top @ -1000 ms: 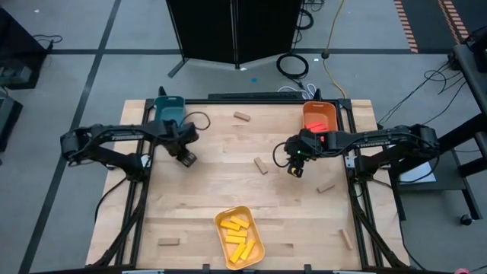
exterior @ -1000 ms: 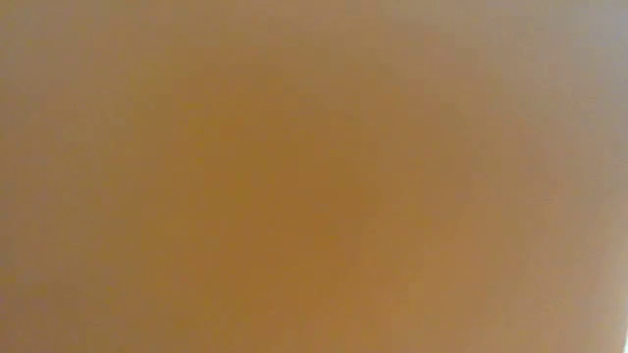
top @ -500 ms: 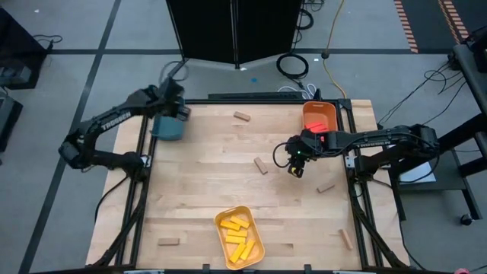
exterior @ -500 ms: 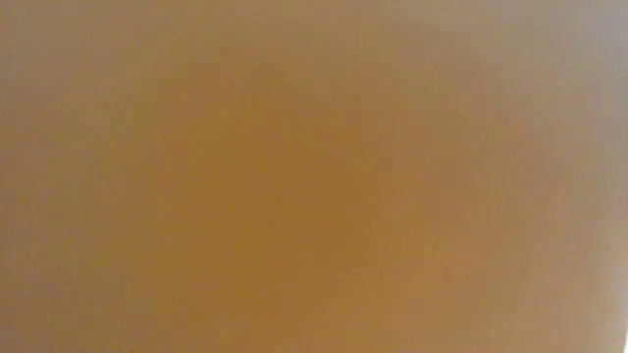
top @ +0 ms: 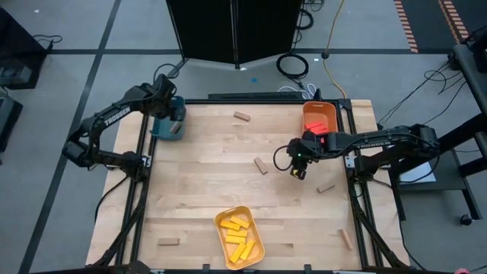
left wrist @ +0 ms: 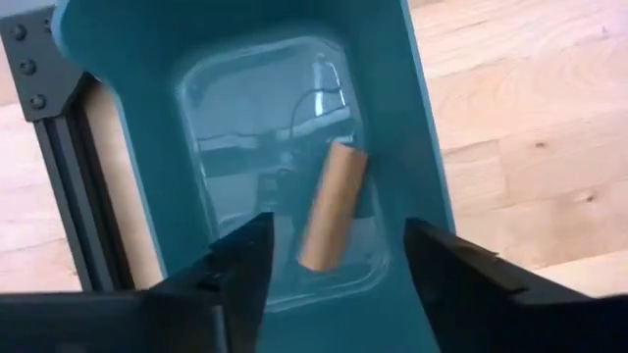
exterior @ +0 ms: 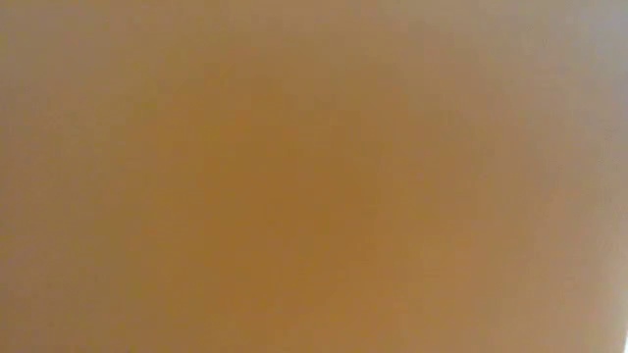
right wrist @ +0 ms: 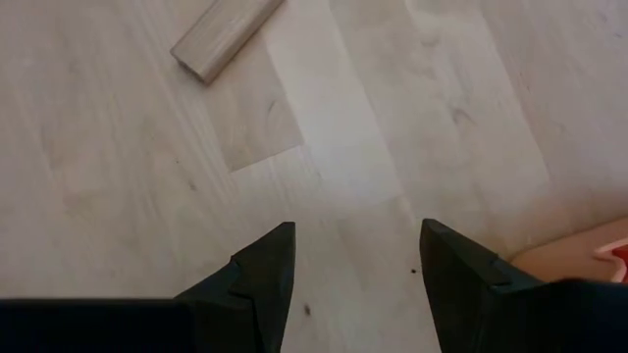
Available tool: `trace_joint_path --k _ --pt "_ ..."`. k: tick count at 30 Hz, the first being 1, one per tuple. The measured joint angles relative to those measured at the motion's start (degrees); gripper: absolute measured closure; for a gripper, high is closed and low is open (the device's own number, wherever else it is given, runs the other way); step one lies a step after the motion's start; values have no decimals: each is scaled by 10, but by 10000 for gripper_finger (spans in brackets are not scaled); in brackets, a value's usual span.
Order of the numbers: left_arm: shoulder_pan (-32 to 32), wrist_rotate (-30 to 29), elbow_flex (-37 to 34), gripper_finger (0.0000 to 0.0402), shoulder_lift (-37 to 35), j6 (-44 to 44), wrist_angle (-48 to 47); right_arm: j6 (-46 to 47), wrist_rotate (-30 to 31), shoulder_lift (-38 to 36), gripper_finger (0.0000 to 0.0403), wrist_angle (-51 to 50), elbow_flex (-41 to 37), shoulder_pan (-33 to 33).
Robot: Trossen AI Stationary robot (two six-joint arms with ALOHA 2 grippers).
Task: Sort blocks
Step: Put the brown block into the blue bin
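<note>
Left gripper (left wrist: 334, 275): Your left gripper hung over the teal tray (left wrist: 412, 118) at the far left corner of the table (top: 205, 175). Its fingers (left wrist: 240, 270) stood apart and held nothing.
Tan block in the teal tray (left wrist: 332, 204): One plain wood block lay tilted inside the teal tray, in line with the gap between your left fingers and not touching them.
Right gripper (right wrist: 358, 279): Your right gripper was over bare wood near the middle of the table, just beside the orange tray (top: 319, 116). Its fingers (right wrist: 265, 270) stood apart with nothing between them.
Tan block by the right gripper (right wrist: 224, 37): A plain wood block lay flat on the table ahead of your right fingers, apart from them.
Red blocks (top: 321, 128): These sat in the orange tray at the far right of the table.
Yellow blocks (top: 236, 232): These lay in the yellow tray (top: 255, 247) at the near edge.
Loose tan blocks (top: 242, 116): More plain wood blocks lay spread over the table, well apart from each other.
Low view: It showed only a plain orange-brown blur.
</note>
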Motion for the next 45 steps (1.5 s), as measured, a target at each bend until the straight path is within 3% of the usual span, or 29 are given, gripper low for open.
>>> trace_joint_path --k 7,14,20,25,30,34,37,45 --pt "-14 2 31 144 -2 68 -28 -1 -1 0 241 0 0 0" --pt "-151 130 49 142 -19 98 82 10 -32 0 241 -14 5 -11" --pt "-287 137 49 141 3 160 227 80 -43 -1 241 -178 58 -8" --pt "-349 193 49 141 49 220 323 111 -138 -1 241 -298 93 5" --pt "-363 220 49 141 110 232 406 103 -205 -2 243 -372 68 39" --pt "-363 284 49 141 148 230 439 70 -229 -1 251 -372 25 74" --pt "-363 310 49 141 158 231 448 22 -241 -1 256 -352 2 90" --pt "-363 310 49 141 160 233 439 -69 -224 -1 257 -255 -19 116"
